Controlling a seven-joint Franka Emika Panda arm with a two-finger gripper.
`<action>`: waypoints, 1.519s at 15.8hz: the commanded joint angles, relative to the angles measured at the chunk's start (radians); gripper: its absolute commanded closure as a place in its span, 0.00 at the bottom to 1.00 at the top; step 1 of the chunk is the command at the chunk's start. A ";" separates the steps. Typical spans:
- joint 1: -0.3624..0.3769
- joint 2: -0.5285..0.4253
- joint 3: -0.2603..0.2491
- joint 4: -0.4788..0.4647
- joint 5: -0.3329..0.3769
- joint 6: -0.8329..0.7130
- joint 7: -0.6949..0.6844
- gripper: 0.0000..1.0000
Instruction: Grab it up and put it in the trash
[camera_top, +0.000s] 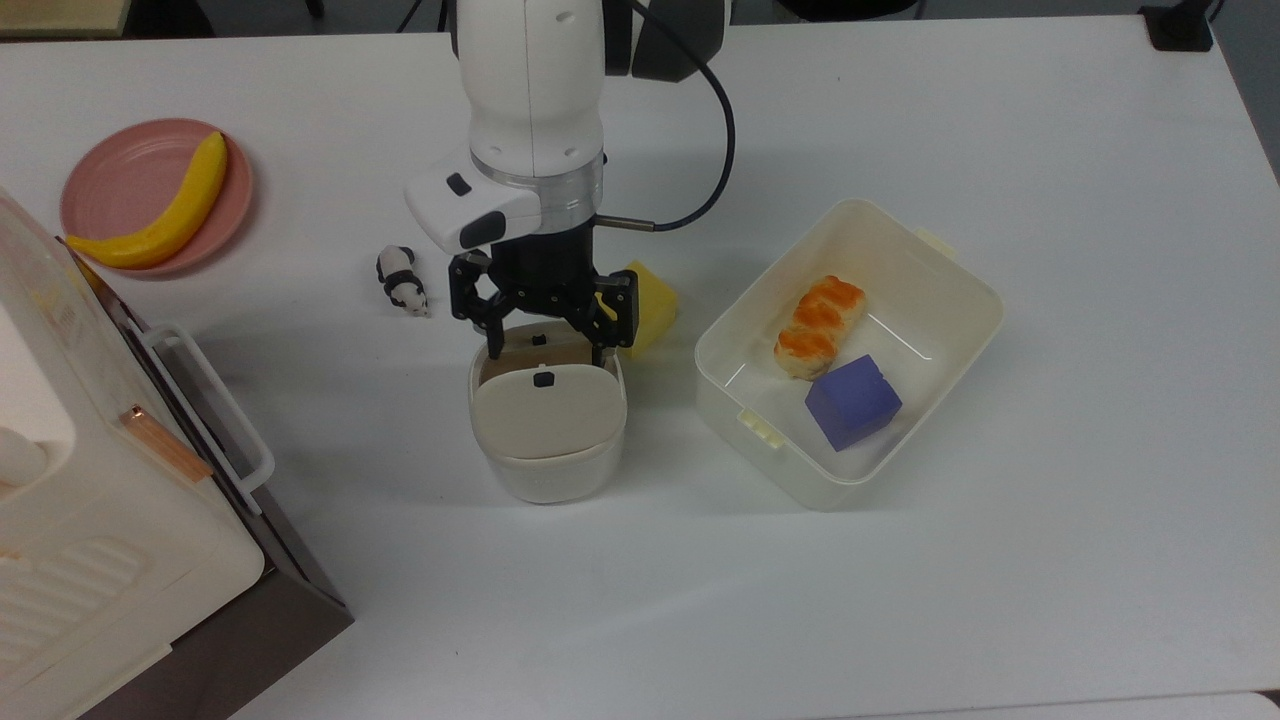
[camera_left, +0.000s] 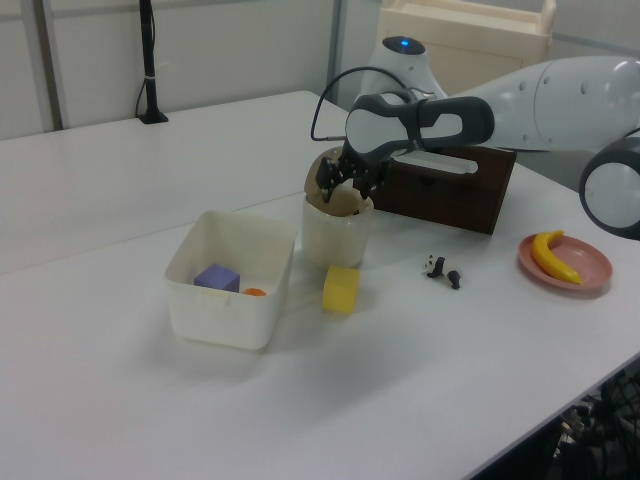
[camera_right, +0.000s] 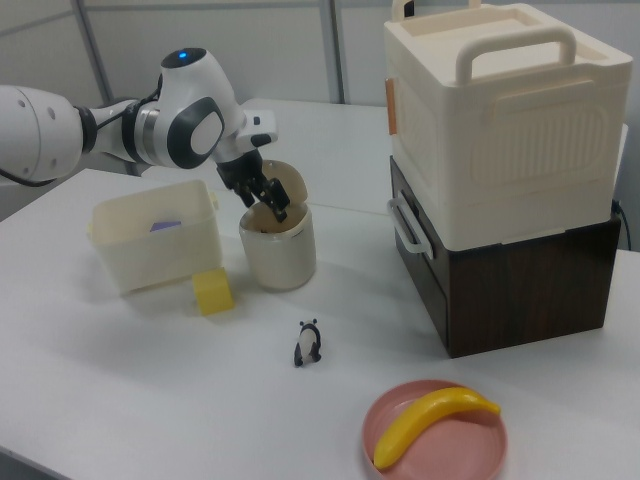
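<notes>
The white table carried the open tub and, beside it, the trash, its flap tilted. The gripper hung over the trash's opening, jaws spread wide and empty. The paper ball could not be made out, probably already inside. Best to lift straight up, clear of the flap and the yellow cube.

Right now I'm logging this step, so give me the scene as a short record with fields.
gripper: over the trash bin's opening, fingers spread apart
paper ball: not visible between the fingers
trash bin: flap tilted open
yellow cube: beside the bin, partly behind the gripper
open tub: holds purple cube and bread
panda figurine: on table
</notes>
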 joint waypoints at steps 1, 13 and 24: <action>-0.008 -0.078 -0.012 -0.002 -0.014 -0.142 -0.023 0.00; -0.027 -0.314 -0.008 -0.094 -0.039 -0.592 -0.258 0.00; 0.004 -0.322 -0.001 -0.080 -0.077 -0.620 -0.075 0.00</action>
